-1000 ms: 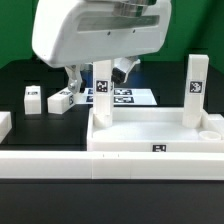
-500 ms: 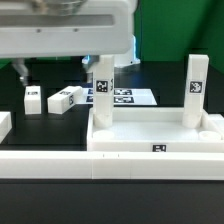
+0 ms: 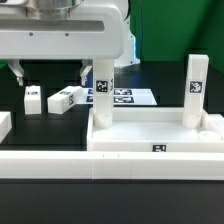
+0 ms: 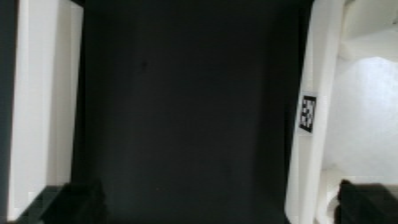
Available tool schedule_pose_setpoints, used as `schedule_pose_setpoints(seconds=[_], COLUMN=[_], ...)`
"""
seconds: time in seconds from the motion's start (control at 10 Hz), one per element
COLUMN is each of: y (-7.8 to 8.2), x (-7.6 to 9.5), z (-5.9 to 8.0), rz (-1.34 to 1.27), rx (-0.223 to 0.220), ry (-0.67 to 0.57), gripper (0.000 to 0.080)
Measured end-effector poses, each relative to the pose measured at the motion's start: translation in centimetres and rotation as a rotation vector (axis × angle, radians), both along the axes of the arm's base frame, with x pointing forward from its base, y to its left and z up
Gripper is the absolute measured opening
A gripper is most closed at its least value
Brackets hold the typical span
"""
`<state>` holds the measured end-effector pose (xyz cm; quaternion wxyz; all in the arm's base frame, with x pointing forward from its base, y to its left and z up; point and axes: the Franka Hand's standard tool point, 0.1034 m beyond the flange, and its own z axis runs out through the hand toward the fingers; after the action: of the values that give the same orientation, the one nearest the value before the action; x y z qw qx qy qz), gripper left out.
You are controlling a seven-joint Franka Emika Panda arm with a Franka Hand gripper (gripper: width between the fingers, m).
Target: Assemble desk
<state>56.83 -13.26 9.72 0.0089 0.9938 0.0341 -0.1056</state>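
Entry: claw [image 3: 50, 77]. A second ago we logged it beside the upright leg [image 3: 101, 85], its bulky body angled. It has since shifted toward the exterior view's left and now hangs broadside near the lying leg [image 3: 65, 98]. Both fingers [image 3: 16, 74] are still in sight, spread wide apart.

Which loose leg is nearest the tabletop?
The leg lying slantwise beside the marker board; the other loose leg sits farther toward the exterior view's left.
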Motion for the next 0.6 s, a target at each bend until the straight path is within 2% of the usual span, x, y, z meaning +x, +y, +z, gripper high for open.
schedule_pose_setpoints(seconds=[0.2,0.4,0.5,0.6], y=[-2.5,-3.6,-4.0,-3.8], x=[-2.8,-6.1,-6.8,-6.4], z=[-0.5,-1.9,-2.2,-2.0], rz=[-0.128,-0.185,-0.193,-0.187], rx=[0.007,0.018,0.017,0.016], ry=[0.037,0.08,0.091,0.086], gripper=[0.0648,0.0648,0.0648,0.0648])
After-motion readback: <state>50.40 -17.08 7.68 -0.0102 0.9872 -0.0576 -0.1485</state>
